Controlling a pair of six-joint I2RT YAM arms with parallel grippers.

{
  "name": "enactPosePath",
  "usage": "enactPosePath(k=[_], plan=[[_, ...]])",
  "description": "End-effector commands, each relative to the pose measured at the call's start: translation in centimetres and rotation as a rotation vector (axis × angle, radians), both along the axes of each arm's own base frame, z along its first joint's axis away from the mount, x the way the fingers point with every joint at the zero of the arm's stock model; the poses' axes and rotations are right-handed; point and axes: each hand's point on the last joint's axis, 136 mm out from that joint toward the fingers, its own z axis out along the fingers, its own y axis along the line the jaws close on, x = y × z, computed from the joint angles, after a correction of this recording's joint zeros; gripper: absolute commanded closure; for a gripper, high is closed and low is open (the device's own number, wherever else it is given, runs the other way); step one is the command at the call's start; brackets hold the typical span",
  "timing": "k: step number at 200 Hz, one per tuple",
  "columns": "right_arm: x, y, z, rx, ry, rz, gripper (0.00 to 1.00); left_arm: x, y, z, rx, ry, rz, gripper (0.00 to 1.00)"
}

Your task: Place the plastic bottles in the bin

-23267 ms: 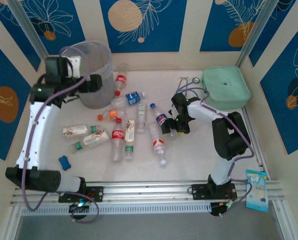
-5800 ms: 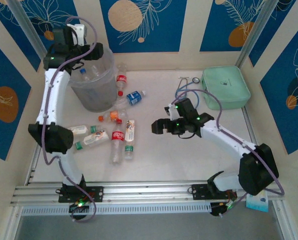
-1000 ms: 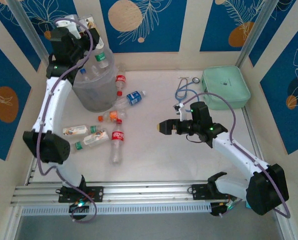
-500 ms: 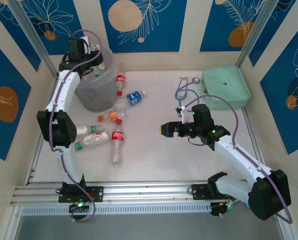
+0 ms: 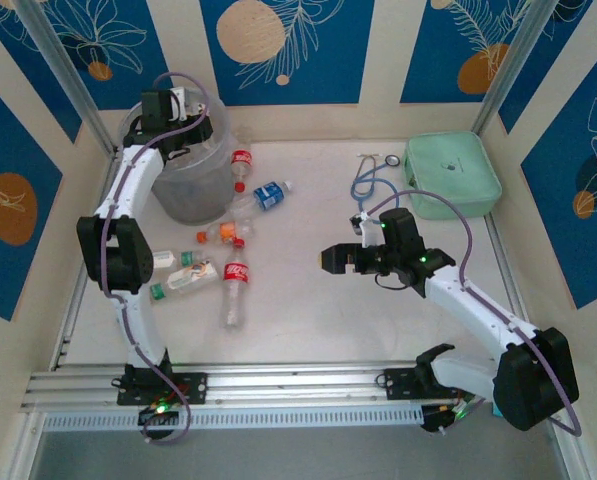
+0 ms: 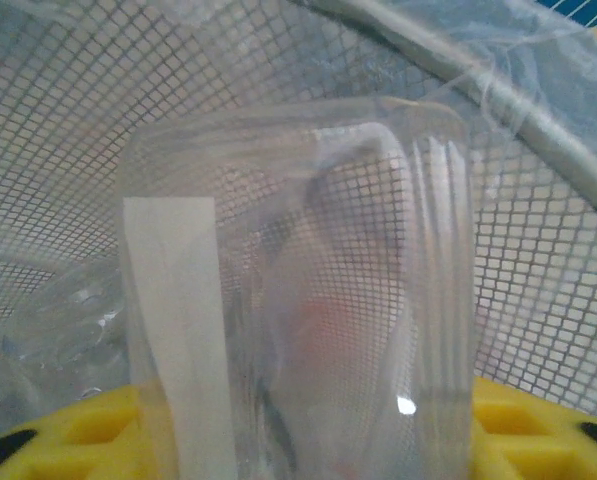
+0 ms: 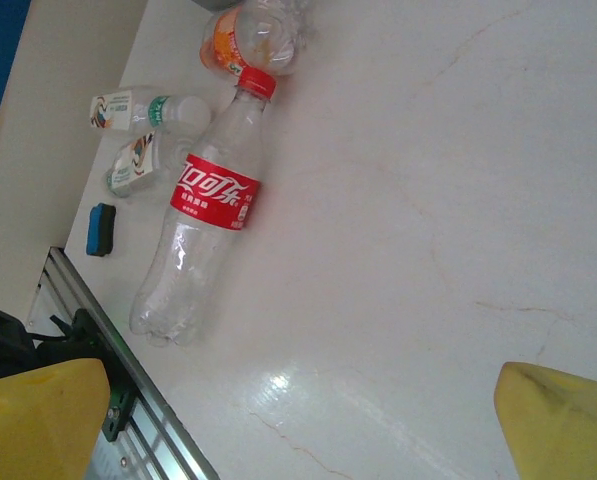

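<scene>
Work looks partway done; our left tool (image 6: 298, 432), inside the bin (image 6: 538, 250), is clamped on a bottle (image 6: 298, 280); our right tool (image 7: 298, 420) is spread apart, empty; several bottles (image 7: 203, 235) wait ahead of it.

Legible in the right wrist view: white Coca-Cola script in Chinese characters on the red label of the red-capped bottle (image 7: 203, 215), lying on the table (image 7: 428, 200) left of centre; finer white lines beneath the script, too small to read. Coloured print on the white labels of the upper small bottle (image 7: 128, 105) and the lower small bottle (image 7: 138, 165) at upper left, unreadable. In the left wrist view, a plain white strip on the clear bottle (image 6: 298, 300), no lettering made out.
</scene>
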Motion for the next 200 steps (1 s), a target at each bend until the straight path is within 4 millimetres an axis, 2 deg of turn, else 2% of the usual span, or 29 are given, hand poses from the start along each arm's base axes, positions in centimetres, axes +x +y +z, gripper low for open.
enactPosePath(k=[1,39,69,93,116,133,166,182,200], plan=[[0.3,0.0,0.4,-0.008,0.004,-0.010,0.01,-1.7,-0.2,-3.6,0.028,0.126,-0.036,0.36],[1.0,-0.5,0.5,-0.014,0.016,-0.060,0.01,-2.0,0.4,0.8,0.088,0.058,-0.036,0.14],[1.3,-0.8,0.5,-0.007,0.024,-0.076,0.01,-2.8,0.5,4.2,0.127,0.008,-0.059,0.09],[1.7,-0.8,0.5,-0.006,0.029,-0.076,0.01,-3.8,0.8,6.8,0.162,-0.028,-0.065,0.00],[2.5,-1.0,1.0,-0.012,0.018,-0.080,0.01,-5.4,1.6,10.1,0.209,-0.084,-0.048,0.00],[3.2,-1.1,1.3,-0.013,0.009,-0.079,0.01,-7.5,2.0,12.4,0.243,-0.091,-0.048,0.00],[4.4,-1.4,1.5,-0.023,-0.005,-0.073,0.01,-12.7,3.5,15.2,0.301,-0.107,-0.003,0.00],[5.2,-1.6,1.6,-0.014,-0.004,-0.081,0.01,-15.5,3.4,15.3,0.286,-0.092,0.009,0.02],[5.9,-1.9,1.8,-0.007,-0.006,-0.093,0.01,-18.9,3.0,14.2,0.332,-0.044,0.025,0.07]])
